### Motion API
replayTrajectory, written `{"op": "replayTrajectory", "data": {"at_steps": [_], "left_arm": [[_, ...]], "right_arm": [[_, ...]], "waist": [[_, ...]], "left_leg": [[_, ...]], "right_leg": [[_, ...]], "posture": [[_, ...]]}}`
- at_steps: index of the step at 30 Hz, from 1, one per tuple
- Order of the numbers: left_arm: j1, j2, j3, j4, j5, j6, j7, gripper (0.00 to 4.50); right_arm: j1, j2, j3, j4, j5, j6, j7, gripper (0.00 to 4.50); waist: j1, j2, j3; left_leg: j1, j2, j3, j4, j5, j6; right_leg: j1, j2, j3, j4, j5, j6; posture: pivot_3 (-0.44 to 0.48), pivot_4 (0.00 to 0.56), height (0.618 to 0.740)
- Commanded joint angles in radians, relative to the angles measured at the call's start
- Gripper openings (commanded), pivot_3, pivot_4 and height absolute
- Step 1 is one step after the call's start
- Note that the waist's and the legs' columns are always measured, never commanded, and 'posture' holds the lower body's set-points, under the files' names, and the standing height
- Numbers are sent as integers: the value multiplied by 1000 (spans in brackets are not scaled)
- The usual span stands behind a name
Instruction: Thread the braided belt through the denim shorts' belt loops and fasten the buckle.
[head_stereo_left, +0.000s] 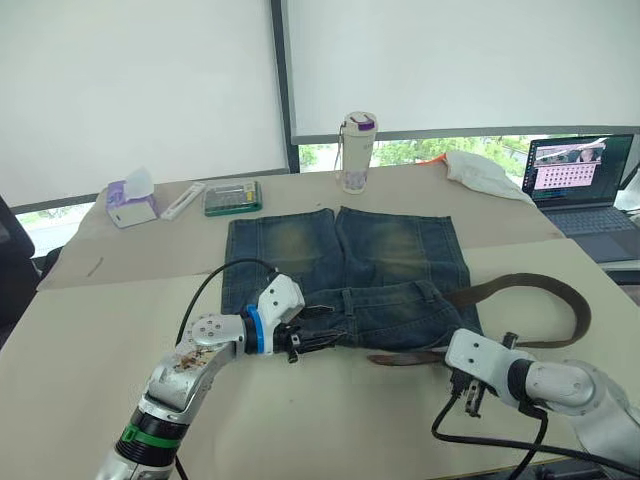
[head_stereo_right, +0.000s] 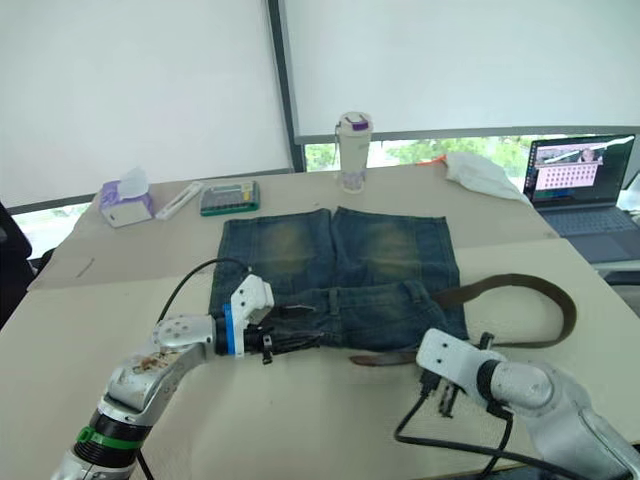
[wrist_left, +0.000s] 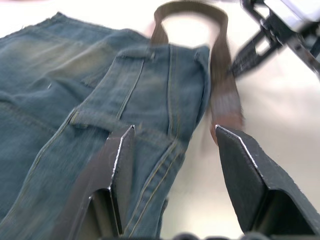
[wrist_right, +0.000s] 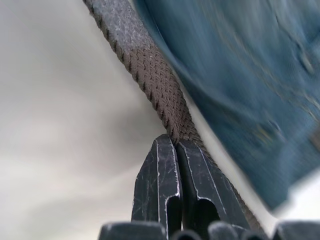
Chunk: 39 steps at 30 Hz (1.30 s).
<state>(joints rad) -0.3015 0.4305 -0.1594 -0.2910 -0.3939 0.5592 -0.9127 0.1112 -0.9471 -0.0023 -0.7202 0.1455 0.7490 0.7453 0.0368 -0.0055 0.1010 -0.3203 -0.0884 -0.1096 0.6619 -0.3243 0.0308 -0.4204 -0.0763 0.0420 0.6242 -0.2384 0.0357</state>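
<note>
Here, every place is given relative to the denim shorts.
Denim shorts (head_stereo_left: 345, 270): lie flat on the table (head_stereo_left: 90, 330), waistband toward the robot, legs pointing away toward the window.
Braided belt (head_stereo_left: 560, 300): comes out from the waistband's right end, curves in a wide loop on the table to the right of the shorts, and runs back along the near edge of the waistband.
Leather tip (head_stereo_left: 400, 358): reddish-brown end lies just at the near waistband edge, right of its middle.
Left gripper (wrist_left: 172, 145): over the near waistband, left of its middle; fingers partly open, holding nothing, one finger above the denim and the other above bare table beside the belt.
Right gripper (wrist_right: 175, 145): just off the shorts' near right corner; fingers pressed together, their tips against the belt's woven strap.
Bottle (head_stereo_left: 356, 152): stands on the table beyond the shorts' legs.
Laptop (head_stereo_left: 583, 175): far right of the shorts, lid up.
</note>
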Motion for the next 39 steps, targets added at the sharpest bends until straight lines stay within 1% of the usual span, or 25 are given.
{"op": "replayTrajectory", "data": {"at_steps": [1,4,7,10,13,21,22,24,25,28,29,33,37,39], "left_arm": [[-7,1,51,-23,-137,101,-31,2707],[-24,13,63,-17,-226,183,-65,2707],[-47,46,66,1,-265,212,-113,2707],[-76,59,57,8,-299,234,-143,2707],[-125,38,52,8,-351,272,-150,2707],[-198,21,31,18,-366,263,-179,2707],[-205,27,25,17,-364,258,-192,2171],[-212,36,23,14,-370,259,-211,1657],[-217,35,25,16,-375,263,-210,1252],[-223,33,18,13,-383,267,-218,256],[-223,31,17,11,-387,270,-219,22],[-228,25,13,11,-410,289,-229,22],[-230,27,8,27,-402,284,-237,22],[-236,7,19,50,-396,278,-210,22]], "right_arm": [[-50,40,-138,-127,208,127,68,21],[-115,66,-184,-153,358,227,92,21],[-185,85,-220,-148,488,300,96,21],[-194,87,-231,-148,571,320,96,21],[-183,67,-216,-145,598,310,96,21],[-146,15,-182,-113,590,252,105,21],[-143,14,-184,-107,594,255,100,0],[-136,10,-189,-103,601,258,97,0],[-131,8,-191,-103,604,258,98,0],[-116,4,-197,-109,619,265,99,0],[-112,3,-199,-112,623,266,98,0],[-100,-4,-200,-117,630,265,85,0],[-96,-3,-208,-121,644,267,67,0],[-117,32,-224,-98,609,250,-1,0]], "waist": [[-1,0,0],[2,0,0],[1,1,0],[3,1,-1],[4,2,-1],[0,1,-1],[1,1,-1],[2,1,-1],[2,1,-1],[1,0,0],[1,0,0],[1,0,0],[2,0,0],[3,-1,0]], "left_leg": [[0,0,0,0,0,0],[1,0,0,0,0,0],[0,0,0,0,0,1],[0,0,-1,0,0,1],[0,-1,-1,0,0,1],[0,0,-1,0,0,0],[0,0,-1,0,0,0],[0,-1,-1,0,0,0],[0,-1,-1,0,0,0],[0,-1,-1,0,0,0],[0,-1,-1,0,0,0],[0,-1,-1,0,0,0],[0,0,-1,0,0,0],[0,-1,-1,0,0,0]], "right_leg": [[0,0,0,0,0,0],[1,0,0,0,0,0],[0,0,-1,0,0,0],[0,0,-1,0,0,0],[0,-1,-1,0,0,0],[0,-1,0,0,0,0],[0,-1,0,0,0,0],[0,-1,-1,0,0,0],[0,-1,-1,0,0,0],[0,-1,-1,0,0,0],[0,-1,0,0,0,0],[0,-1,0,0,0,0],[0,-1,0,0,0,0],[0,-1,0,0,0,0]], "posture": [[0,150,740],[0,150,740],[0,150,740],[0,150,740],[0,150,740],[0,150,740],[0,150,740],[0,150,740],[0,150,740],[0,150,740],[0,150,740],[0,150,740],[0,150,740],[0,150,740]]}}
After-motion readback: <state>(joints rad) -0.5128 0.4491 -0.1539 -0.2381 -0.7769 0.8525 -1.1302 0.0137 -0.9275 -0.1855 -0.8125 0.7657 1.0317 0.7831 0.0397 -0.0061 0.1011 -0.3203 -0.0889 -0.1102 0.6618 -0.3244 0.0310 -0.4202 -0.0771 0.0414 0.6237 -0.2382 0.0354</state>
